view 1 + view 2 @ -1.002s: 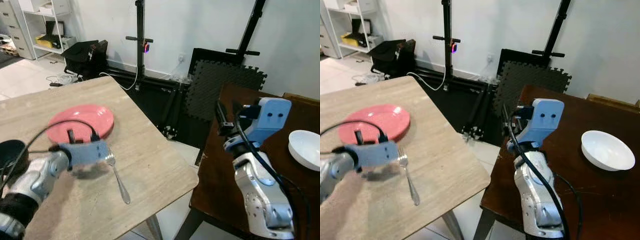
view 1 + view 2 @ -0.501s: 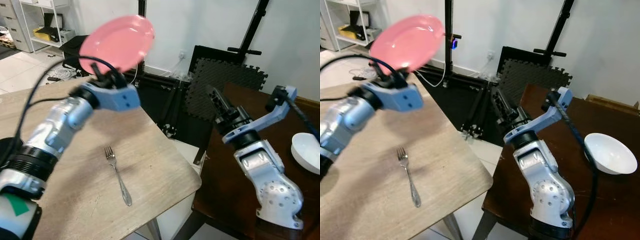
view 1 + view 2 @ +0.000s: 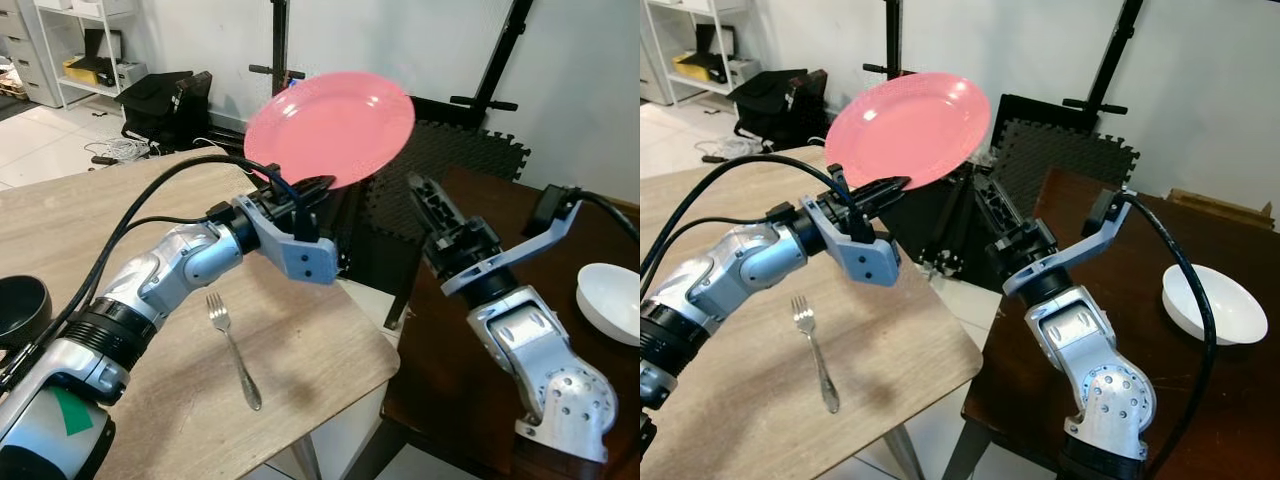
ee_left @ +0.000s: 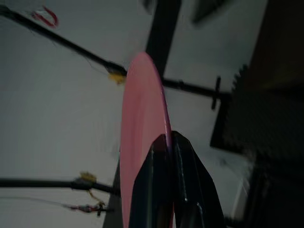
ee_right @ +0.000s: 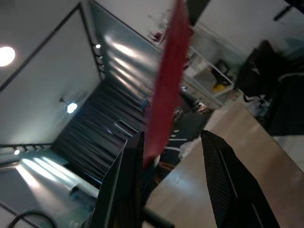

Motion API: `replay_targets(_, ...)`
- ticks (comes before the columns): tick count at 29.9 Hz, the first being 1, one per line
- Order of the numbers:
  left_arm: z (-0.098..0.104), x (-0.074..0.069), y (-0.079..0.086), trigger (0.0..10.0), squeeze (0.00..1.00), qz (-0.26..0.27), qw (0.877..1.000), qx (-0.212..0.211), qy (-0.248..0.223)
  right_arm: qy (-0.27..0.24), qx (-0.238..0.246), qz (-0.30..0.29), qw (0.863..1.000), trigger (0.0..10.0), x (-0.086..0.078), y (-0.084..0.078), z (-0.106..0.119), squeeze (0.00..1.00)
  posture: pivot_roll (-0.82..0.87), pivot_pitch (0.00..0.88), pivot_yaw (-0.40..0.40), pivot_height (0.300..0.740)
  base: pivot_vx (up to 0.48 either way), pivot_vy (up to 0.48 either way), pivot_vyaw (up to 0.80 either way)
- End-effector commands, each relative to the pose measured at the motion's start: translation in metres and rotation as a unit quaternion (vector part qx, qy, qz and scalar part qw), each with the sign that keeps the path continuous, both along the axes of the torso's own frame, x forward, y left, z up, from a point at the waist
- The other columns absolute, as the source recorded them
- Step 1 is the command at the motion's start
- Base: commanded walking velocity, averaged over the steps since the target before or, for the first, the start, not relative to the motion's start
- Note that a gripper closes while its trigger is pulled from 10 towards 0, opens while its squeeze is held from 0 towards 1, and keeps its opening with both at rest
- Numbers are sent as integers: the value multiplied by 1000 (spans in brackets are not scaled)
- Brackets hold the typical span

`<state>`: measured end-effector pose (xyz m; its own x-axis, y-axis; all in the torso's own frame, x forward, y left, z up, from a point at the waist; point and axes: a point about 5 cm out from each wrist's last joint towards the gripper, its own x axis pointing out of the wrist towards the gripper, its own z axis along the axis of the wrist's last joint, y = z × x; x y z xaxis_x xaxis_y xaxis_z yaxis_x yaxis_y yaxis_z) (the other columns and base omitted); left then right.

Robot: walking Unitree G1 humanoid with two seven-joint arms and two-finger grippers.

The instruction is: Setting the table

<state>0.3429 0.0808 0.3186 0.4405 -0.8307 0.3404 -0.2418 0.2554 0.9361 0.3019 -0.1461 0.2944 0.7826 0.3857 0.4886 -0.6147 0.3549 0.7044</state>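
A pink plate (image 3: 330, 128) hangs tilted in the air over the gap between the two tables. My left gripper (image 3: 322, 183) is shut on its lower rim; the left wrist view shows the plate (image 4: 140, 142) edge-on, pinched between the fingers. My right gripper (image 3: 425, 195) points up beside the plate's right edge and stands open. In the right wrist view the plate's rim (image 5: 166, 95) sits between the two spread fingers (image 5: 128, 190), untouched by either. A silver fork (image 3: 232, 348) lies on the light wooden table (image 3: 100, 220).
A black bowl (image 3: 20, 310) rests at the light table's left edge. A white bowl (image 3: 608, 300) sits on the dark wooden table (image 3: 440, 370) to the right. Black stands, foam mats and bags fill the floor behind the gap.
The pink plate lay on the light table a second ago. My left gripper has lifted it and carried it right. My right gripper has tipped up toward it.
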Motion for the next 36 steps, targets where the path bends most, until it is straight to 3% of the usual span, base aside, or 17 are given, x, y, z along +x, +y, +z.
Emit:
replay_targets(1, -5, -7, -8, 10000, 0, -28, 1000, 9, 0, 9, 8, -2, 1000, 10000, 1, -4, -1, 0, 117, 86, -28, 740, 0, 0, 0)
replay_targets(2, -10, -13, -14, 10000, 0, -57, 998, 20, 5, 13, 13, -7, 1000, 10000, 4, -9, 2, 0, 122, 87, -29, 740, 0, 0, 0)
replay_targets(7, -15, -22, -23, 10000, 0, -91, 996, 21, 7, 15, 13, -14, 1000, 10000, 6, -13, 4, 0, 129, 87, -35, 740, 0, 0, 0)
replay_targets(9, -29, -31, -35, 10000, 0, -126, 991, 33, 25, 15, 16, -24, 999, 10000, 9, -16, 5, 0, 134, 85, -36, 740, 0, 0, 0)
replay_targets(12, -31, -32, -37, 10000, 0, -131, 990, 33, 26, 11, 14, -26, 1000, 10000, 10, -17, 5, 0, 134, 85, -36, 740, 0, 0, 0)
replay_targets(16, -22, -24, -32, 10000, 0, -105, 994, 17, 13, 11, 3, -35, 999, 10000, 9, -19, 5, 0, 134, 85, -36, 740, 0, 0, 0)
replay_targets(20, -1, -8, -12, 10000, 0, -48, 999, -5, -9, 13, -13, -53, 998, 10000, 1, -29, -2, 0, 123, 87, -27, 740, 0, 0, 0)
replay_targets(24, 3, -3, -3, 10000, 0, -30, 999, -2, -12, -1, -16, -35, 999, 10000, -8, -32, -4, 0, 121, 88, -24, 740, 0, 0, 0)
replay_targets(28, 2, -3, -2, 10000, 0, -30, 1000, 0, -9, -3, -29, -26, 999, 10000, -12, -30, -6, 0, 116, 88, -21, 740, 0, 0, 0)
replay_targets(29, -5, -7, -8, 10000, 0, -46, 999, 7, 0, -14, -28, 1, 1000, 10000, -15, -22, -5, 0, 114, 88, -22, 740, 0, 0, 0)
replay_targets(36, -20, -17, -29, 10000, 0, -98, 995, 27, 14, -18, -22, 35, 999, 10000, -11, -3, 0, 0, 111, 89, -24, 740, 0, 0, 0)
